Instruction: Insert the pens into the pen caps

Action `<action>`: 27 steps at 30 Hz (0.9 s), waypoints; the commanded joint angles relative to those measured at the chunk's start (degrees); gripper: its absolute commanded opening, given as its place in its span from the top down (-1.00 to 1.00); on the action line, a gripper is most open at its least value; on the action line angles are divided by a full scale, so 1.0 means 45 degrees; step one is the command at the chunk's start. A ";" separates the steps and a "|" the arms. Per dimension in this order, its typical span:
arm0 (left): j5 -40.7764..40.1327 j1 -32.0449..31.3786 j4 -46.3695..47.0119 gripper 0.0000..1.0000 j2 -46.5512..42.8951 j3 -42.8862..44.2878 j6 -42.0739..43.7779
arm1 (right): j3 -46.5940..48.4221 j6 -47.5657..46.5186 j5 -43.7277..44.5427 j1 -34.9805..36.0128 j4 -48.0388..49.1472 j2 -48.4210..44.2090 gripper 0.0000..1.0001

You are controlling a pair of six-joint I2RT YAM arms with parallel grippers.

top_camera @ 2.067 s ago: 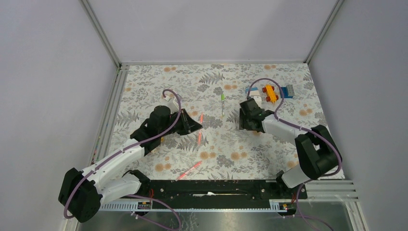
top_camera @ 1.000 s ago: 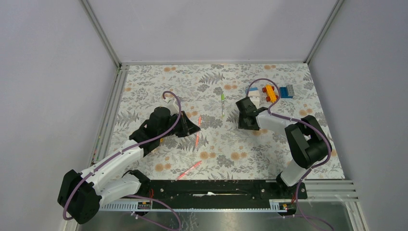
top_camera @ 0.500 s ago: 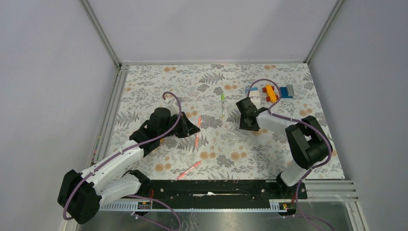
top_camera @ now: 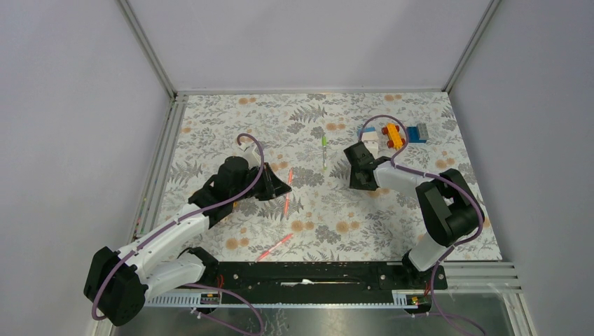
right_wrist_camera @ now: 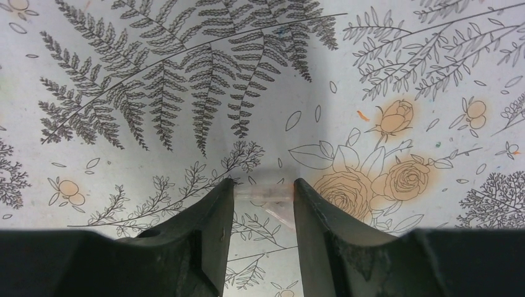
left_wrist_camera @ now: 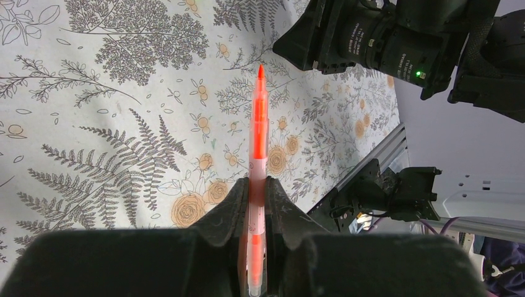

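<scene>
My left gripper (left_wrist_camera: pixel 257 185) is shut on a pink-red pen (left_wrist_camera: pixel 258 124), held front to back above the floral mat. In the top view this gripper (top_camera: pixel 280 185) is at mid-left, with the pen (top_camera: pixel 288 190) at its tip. My right gripper (right_wrist_camera: pixel 264 192) is low on the mat. Its fingertips touch both ends of a small clear pinkish pen cap (right_wrist_camera: pixel 266 190) lying between them. In the top view the right gripper (top_camera: pixel 358 171) hides the cap. A white pen with a green end (top_camera: pixel 323 150) lies between the grippers. Another pink pen (top_camera: pixel 274 248) lies near the front rail.
Chunky toy blocks stand behind the right gripper: a yellow-red one (top_camera: pixel 394 135), a blue one (top_camera: pixel 419 132) and a white piece (top_camera: pixel 371 145). A black rail (top_camera: pixel 322 273) runs along the near edge. Metal frame posts and grey walls enclose the mat.
The right gripper came down a little over the cap and is still closing. The left gripper shifted slightly left with the pen.
</scene>
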 commanded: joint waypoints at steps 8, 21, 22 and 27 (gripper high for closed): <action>-0.0615 -0.0036 -0.0221 1.00 -0.0561 0.0133 0.0391 | 0.0535 -0.3091 -0.3493 0.0311 0.1742 -0.1015 0.12; -0.1601 -0.0039 -0.1992 1.00 -0.1330 0.0475 0.0739 | 0.0757 -0.7118 -0.6452 0.3008 0.2672 -0.0962 0.11; -0.1689 -0.0039 -0.2154 1.00 -0.1351 0.0473 0.0732 | 0.0707 -0.7314 -0.6453 0.3224 0.2834 -0.0910 0.11; -0.1974 -0.0039 -0.2535 1.00 -0.1460 0.0343 0.0617 | 0.1040 -0.8604 -0.6203 0.4005 0.2896 -0.0188 0.06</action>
